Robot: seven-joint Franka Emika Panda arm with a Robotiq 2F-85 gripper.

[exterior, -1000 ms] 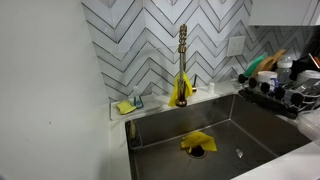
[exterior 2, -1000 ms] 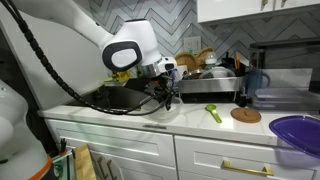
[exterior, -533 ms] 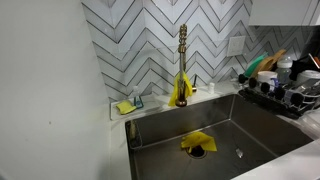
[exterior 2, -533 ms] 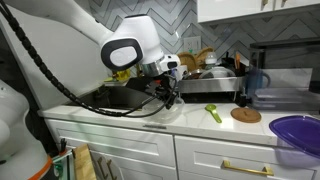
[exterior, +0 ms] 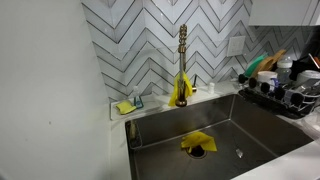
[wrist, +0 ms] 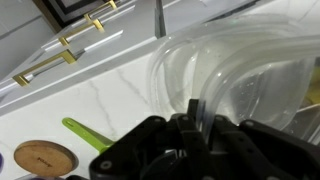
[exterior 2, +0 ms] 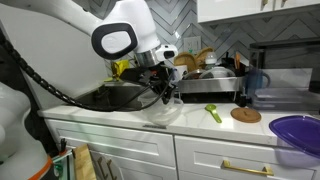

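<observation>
Bowl [wrist: 235,85] rim between claw [wrist: 196,106] fingers

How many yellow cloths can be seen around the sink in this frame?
2. One yellow cloth hangs on the gold faucet; a second yellow cloth lies in the sink by the drain. The sink's near wall could hide more.

Soft, even indoor light in both exterior views, darker inside the sink [exterior: 265,120], bright worktop [wrist: 110,90] in the wrist view, clear bowl [wrist: 235,85] blurred near the lens.
</observation>
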